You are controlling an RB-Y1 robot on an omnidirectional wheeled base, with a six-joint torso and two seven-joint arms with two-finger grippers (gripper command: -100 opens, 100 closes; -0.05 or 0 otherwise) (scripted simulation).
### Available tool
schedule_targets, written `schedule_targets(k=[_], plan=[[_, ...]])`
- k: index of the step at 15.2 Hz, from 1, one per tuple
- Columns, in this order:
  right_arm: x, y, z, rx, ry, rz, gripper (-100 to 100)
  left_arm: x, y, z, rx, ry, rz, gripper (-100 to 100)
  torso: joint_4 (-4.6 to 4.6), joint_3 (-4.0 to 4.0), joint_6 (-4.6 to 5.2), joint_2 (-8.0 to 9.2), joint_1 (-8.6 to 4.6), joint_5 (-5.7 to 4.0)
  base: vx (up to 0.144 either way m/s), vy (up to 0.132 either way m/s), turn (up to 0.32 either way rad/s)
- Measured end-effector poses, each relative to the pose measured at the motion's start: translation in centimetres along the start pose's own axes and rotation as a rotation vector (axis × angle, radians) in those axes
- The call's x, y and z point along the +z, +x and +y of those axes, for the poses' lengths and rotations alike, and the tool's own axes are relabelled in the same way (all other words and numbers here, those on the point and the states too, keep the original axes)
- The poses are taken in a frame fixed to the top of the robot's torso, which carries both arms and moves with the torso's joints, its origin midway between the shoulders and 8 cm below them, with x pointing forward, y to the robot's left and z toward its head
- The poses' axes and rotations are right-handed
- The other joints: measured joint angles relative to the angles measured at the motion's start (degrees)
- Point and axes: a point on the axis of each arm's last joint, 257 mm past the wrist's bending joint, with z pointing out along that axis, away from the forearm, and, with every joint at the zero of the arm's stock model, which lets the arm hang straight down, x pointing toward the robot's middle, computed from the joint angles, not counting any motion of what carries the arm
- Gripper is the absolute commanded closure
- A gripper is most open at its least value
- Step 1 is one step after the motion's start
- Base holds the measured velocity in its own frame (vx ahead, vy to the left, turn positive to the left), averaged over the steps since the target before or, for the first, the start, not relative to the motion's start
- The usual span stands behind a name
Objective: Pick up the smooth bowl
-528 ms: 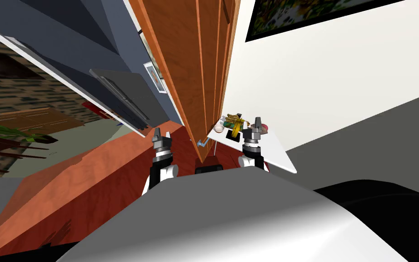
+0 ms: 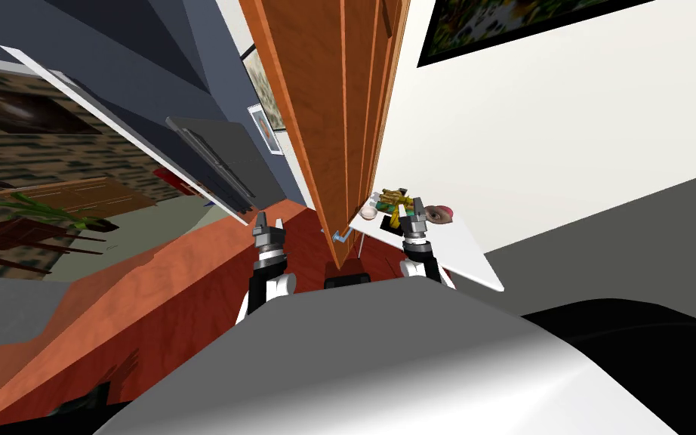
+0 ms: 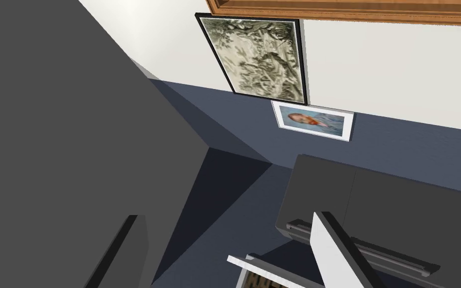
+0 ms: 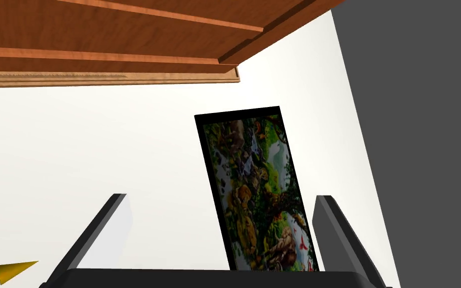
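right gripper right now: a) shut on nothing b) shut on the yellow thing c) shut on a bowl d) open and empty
d: in the right wrist view the right gripper has its two fingers standing wide apart, with nothing held between them

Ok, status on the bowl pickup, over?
Jaws open, empty: left gripper, right gripper. Right one at white table. To its left pale bowl, to its right pinkish bowl, neither held. Beside pale one, yellow clutter.

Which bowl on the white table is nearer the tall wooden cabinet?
The small pale cream bowl, almost beside it; the pink, dark-centred bowl sits much farther off.
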Motion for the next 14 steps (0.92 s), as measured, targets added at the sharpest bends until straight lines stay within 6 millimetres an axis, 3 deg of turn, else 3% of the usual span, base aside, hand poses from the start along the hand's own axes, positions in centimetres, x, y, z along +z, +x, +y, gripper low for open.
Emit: schedule_targets(k=[14], plan=[[-2.8,1.8,-6.2,-0.211,0.093,0.317,-100,0.0,0.0,0.0,0.000,0.000,0.000,0,-0.01,-0.03,0.00,-0.06,-0.05,-0.01,0.002,0.065,0.078]])
